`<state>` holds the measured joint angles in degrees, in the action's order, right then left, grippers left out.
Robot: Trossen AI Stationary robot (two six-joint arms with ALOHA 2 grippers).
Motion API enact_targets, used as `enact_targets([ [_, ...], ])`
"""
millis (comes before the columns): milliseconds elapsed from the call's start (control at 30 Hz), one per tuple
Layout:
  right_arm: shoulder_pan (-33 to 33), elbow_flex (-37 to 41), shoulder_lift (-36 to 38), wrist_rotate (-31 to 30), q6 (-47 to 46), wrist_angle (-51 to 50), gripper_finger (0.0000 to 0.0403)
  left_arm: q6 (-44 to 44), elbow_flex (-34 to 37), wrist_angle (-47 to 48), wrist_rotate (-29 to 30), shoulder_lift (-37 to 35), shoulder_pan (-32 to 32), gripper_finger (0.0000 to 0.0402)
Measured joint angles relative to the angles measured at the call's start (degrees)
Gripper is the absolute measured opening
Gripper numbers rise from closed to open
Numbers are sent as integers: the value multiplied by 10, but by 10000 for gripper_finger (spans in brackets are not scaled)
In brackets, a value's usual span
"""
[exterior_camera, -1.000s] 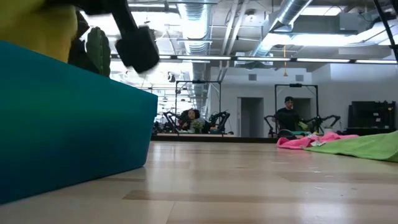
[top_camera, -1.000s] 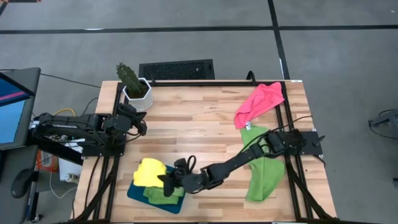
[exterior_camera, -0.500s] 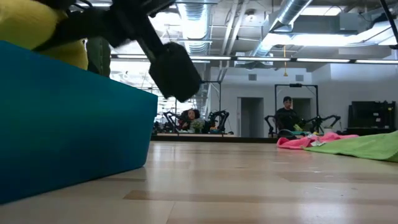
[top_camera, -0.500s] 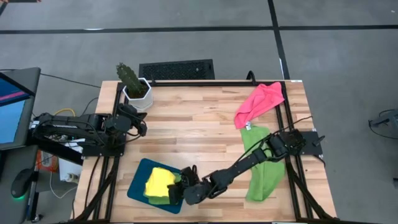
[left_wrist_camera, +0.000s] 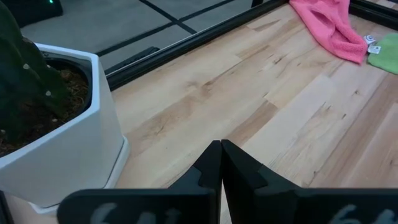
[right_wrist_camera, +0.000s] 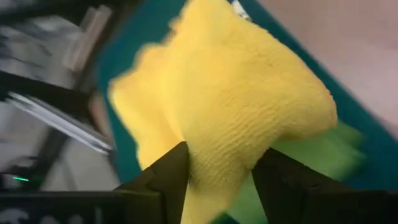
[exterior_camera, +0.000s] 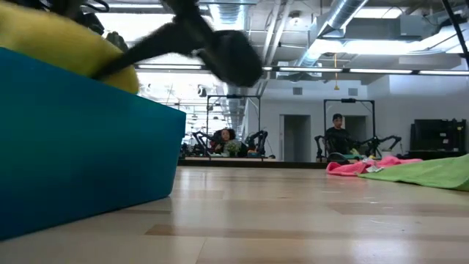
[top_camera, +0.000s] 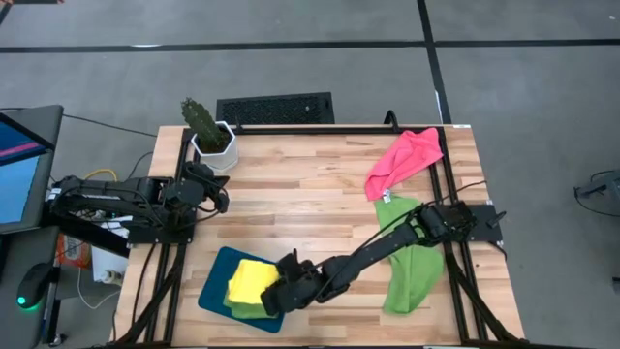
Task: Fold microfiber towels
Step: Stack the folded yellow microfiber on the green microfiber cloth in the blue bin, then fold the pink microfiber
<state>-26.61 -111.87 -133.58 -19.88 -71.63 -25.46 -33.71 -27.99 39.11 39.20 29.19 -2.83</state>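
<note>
My right gripper (top_camera: 282,288) has lowered the folded yellow towel (top_camera: 251,281) onto the green towel (top_camera: 254,310) in the teal tray (top_camera: 215,293) at the tabletop's (top_camera: 310,208) near-left corner. Its fingers (right_wrist_camera: 165,174) now stand apart around the yellow edge, so that towel appears delivered. Pink towel (top_camera: 404,160) and lime towel (top_camera: 411,276) remain unfolded at right. My left gripper (left_wrist_camera: 221,163) waits, fingers together, beside the cactus pot (top_camera: 213,145).

A potted cactus (top_camera: 201,118) in a white pot (top_camera: 215,147) stands at the wooden table's (top_camera: 310,194) far left corner; a teal tray (top_camera: 215,291) lies near its front edge.
</note>
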Motion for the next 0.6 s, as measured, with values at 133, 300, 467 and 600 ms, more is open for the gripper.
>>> enact_targets([
  [133,-3,-33,-2,9,5,-82,202,0,0,0,0,0,0,0],
  [300,-9,-52,-2,8,10,-120,205,0,0,0,0,0,0,0],
  [467,-22,-82,-2,-53,35,-150,205,-4,0,0,-1,0,0,0],
  [600,-51,-112,-2,-210,129,-114,205,-9,0,0,-5,0,0,0],
])
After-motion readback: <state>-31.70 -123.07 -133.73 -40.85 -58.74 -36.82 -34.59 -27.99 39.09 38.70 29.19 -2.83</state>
